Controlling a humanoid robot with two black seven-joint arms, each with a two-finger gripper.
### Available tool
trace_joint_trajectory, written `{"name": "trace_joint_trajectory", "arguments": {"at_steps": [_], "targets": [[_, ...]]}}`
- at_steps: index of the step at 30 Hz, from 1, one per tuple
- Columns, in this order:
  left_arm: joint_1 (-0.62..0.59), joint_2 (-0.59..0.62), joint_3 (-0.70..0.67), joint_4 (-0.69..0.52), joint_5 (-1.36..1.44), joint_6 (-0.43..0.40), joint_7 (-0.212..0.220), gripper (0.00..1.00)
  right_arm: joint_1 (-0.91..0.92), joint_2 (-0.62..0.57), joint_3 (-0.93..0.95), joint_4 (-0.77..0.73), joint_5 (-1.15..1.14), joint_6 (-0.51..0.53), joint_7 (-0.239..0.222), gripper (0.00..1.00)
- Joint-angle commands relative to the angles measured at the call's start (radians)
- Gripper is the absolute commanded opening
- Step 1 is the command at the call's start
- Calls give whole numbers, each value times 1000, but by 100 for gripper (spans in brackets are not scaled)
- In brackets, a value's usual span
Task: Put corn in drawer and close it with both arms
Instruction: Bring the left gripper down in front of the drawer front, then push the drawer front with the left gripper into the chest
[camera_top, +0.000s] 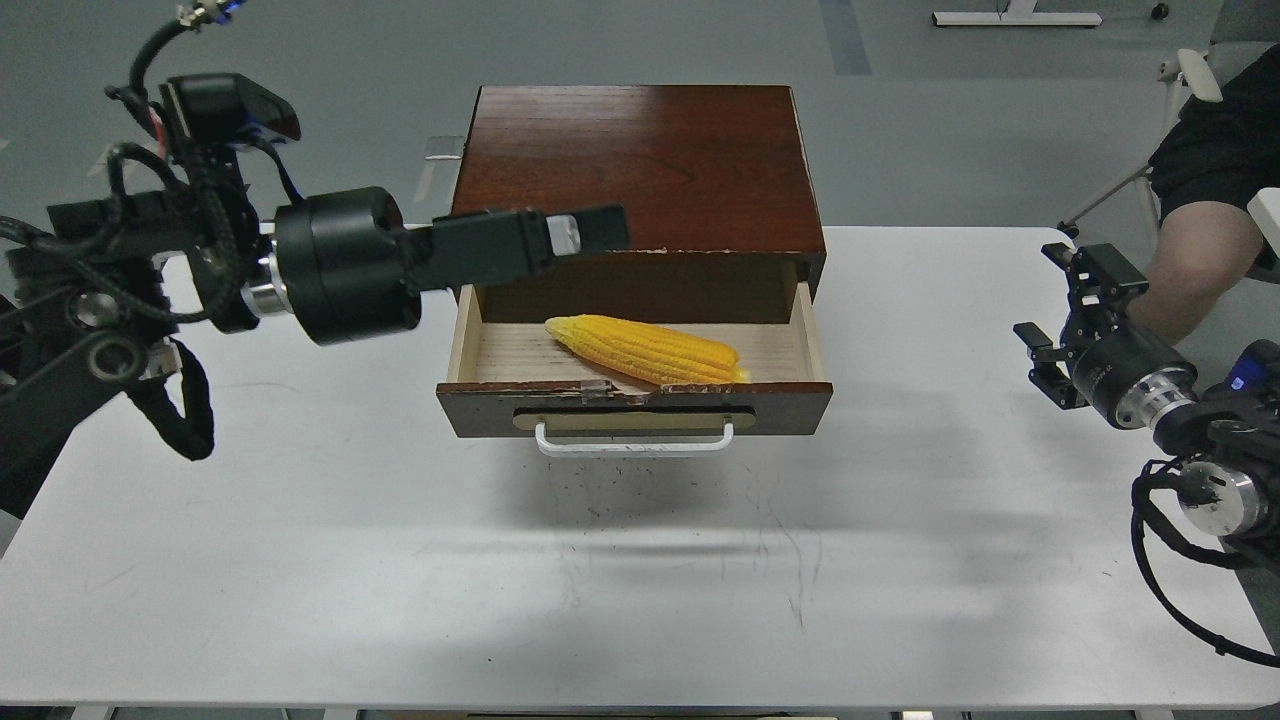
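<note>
1. The white table (300, 560) carries a dark wood cabinet (640, 160) at its far middle.
2. The drawer (636, 408) stands pulled out toward the near side; it looks stiff and should slide if pushed flat on its front, either side of the white handle (634, 444).
3. The left gripper (590, 230) hangs above the drawer's far-left corner, fingers together, holding nothing.
4. The right gripper (1065, 315) waits well off to the right, fingers spread, empty.
5. The corn (645, 350) lies slantwise inside the drawer, seemingly light and rigid.
</note>
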Motion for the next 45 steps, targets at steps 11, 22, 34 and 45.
{"name": "trace_joint_trajectory", "arguments": {"at_steps": [11, 22, 34, 45], "targets": [[131, -56, 251, -8, 260, 0, 0, 0, -14, -2, -2, -2, -1, 0, 0, 100], [250, -68, 238, 69, 82, 0, 28, 0, -15, -2, -3, -2, -1, 1, 0, 100], [254, -73, 238, 195, -62, 101, 127, 0, -25, -2, -2, -2, -1, 1, 0, 100], [254, -67, 240, 215, -124, 112, 131, 0, -25, 0, -2, 0, -1, 3, 0, 100]]}}
